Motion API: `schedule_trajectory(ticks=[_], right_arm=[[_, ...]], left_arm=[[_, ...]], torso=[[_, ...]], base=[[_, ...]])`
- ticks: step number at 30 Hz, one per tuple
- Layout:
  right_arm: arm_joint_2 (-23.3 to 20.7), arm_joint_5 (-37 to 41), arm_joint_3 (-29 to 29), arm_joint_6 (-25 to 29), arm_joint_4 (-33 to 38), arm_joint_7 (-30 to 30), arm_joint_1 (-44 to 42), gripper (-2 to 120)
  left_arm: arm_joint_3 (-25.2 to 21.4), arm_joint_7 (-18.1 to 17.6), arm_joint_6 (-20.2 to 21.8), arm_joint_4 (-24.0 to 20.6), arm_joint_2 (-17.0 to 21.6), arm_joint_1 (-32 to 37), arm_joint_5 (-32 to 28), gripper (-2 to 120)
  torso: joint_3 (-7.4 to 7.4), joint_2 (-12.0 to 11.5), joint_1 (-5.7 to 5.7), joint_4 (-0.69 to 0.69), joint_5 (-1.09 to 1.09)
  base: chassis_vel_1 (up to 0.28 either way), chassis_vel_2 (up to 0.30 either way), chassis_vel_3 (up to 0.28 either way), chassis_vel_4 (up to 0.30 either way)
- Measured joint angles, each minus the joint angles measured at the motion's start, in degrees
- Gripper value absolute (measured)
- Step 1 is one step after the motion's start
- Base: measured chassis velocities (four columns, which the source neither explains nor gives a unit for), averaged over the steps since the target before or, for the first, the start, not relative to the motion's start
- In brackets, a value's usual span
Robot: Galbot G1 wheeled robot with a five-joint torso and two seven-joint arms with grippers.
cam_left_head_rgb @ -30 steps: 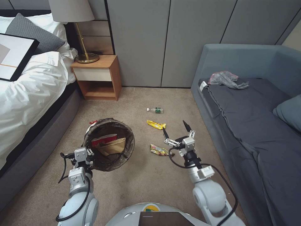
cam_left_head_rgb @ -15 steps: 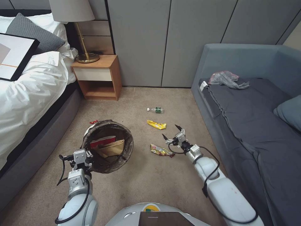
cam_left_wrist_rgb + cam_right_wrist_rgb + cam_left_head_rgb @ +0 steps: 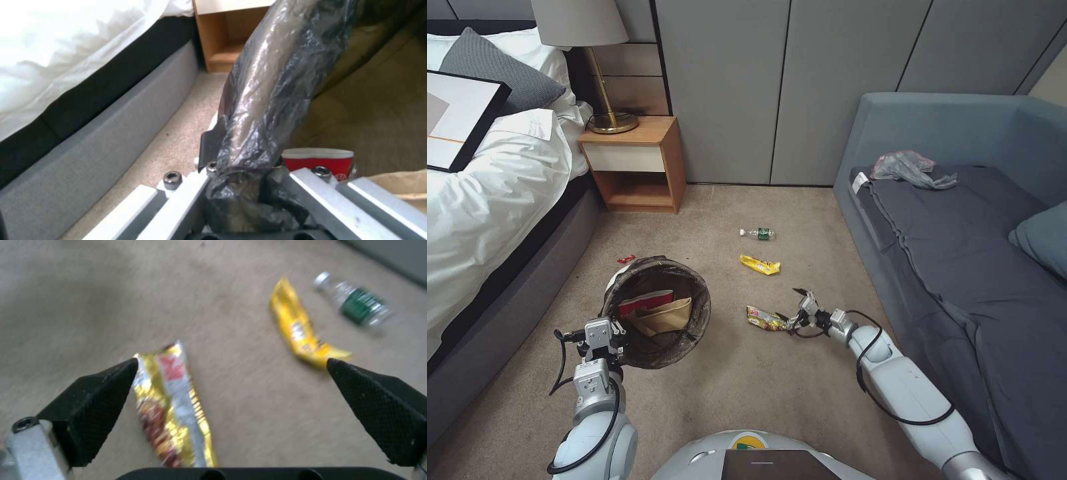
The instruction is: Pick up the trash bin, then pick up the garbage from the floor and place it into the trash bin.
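Lowered since the earlier frame, right gripper [image 3: 794, 308] is hovering just beside the crinkled red-and-gold foil snack wrapper [image 3: 766, 319] on the beige carpet floor [image 3: 747, 387], fingers [image 3: 93, 406] spread apart. Left gripper [image 3: 602, 331] is clamping the bag-lined round white trash bin [image 3: 657, 310] by its rim.

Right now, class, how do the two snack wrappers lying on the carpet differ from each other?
The yellow wrapper is mostly yellow; the red-and-gold wrapper is mottled red, gold and silver. The yellow wrapper lies farther from the robot, near the bottle; the red-and-gold wrapper lies just by the open right gripper. Both lie flat on the carpet, outside the trash bin held by the left gripper.
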Motion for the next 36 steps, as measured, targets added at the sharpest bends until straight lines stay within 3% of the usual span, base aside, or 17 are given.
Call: schedule_trajectory(ticks=[10, 30, 36], right_arm=[[3.9, -1.2, 0.7, 3.3, -8.0, -6.7, 1.6, 100], [8.2, -2.1, 2.8, 5.6, -27.1, -4.7, 9.9, 100], [9.3, -2.0, 3.0, 5.8, -30.3, -4.1, 11.4, 85]], left_arm=[[0.0, -0.3, 0.0, 0.1, -0.1, 0.2, 0.1, 0], [0.2, -0.5, -0.3, 0.0, -0.1, 1.4, 0.7, 0], [0.5, -0.5, -0.3, 0.0, -0.3, 1.5, 1.2, 0]], torso=[[0.0, 0.0, 0.0, 0.01, -0.01], [0.0, 0.0, 0.0, 0.0, -0.01], [0.0, 0.0, 0.0, 0.0, -0.01]], base=[[0.0, 0.0, 0.0, 0.0], [0.0, 0.0, 0.0, 0.0], [0.0, 0.0, 0.0, 0.0]])
